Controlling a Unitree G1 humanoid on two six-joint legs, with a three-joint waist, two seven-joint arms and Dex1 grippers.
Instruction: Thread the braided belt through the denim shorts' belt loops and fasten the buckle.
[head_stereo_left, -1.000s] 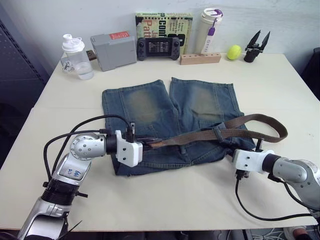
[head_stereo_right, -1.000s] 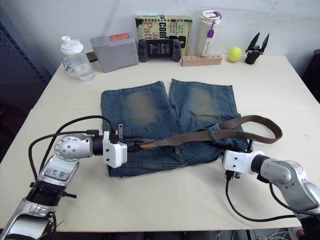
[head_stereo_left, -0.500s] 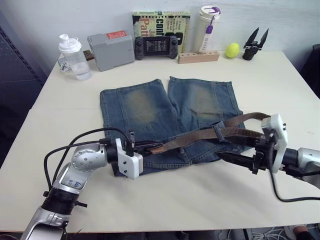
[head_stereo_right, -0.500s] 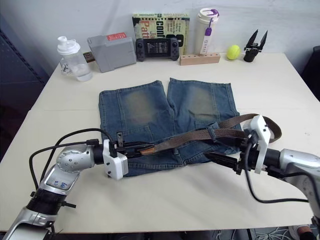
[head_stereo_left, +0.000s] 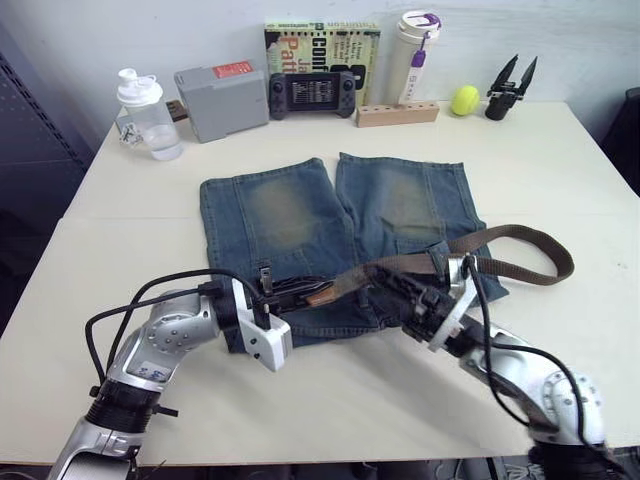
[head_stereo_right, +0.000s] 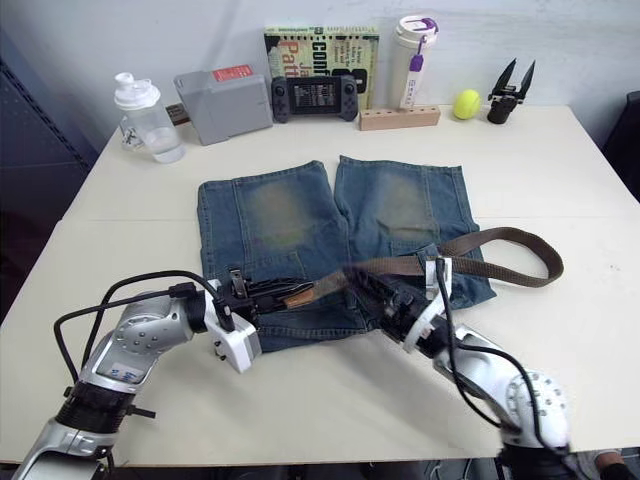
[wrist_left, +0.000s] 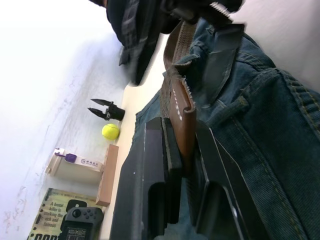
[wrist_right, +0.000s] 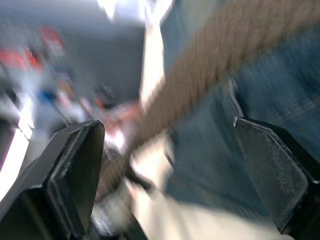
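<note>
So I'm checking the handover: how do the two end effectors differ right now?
The left end effector is shut on the braided belt, pinching its tip; the right end effector is open, fingers spread wide with the belt running between them. The left reaches in from the shorts' left edge, the right from mid-waistband. Both sit over the denim shorts.

The denim shorts (head_stereo_left: 340, 230) are faded blue cloth, rough-woven, with pale worn patches and stitched seams. The braided belt (head_stereo_left: 520, 240) is matt brown webbing with a smooth leather-like tip (wrist_left: 183, 112). The left gripper's fingers (wrist_left: 155, 185) are matt black plastic. The table (head_stereo_left: 560, 160) is smooth, pale and matt.
</note>
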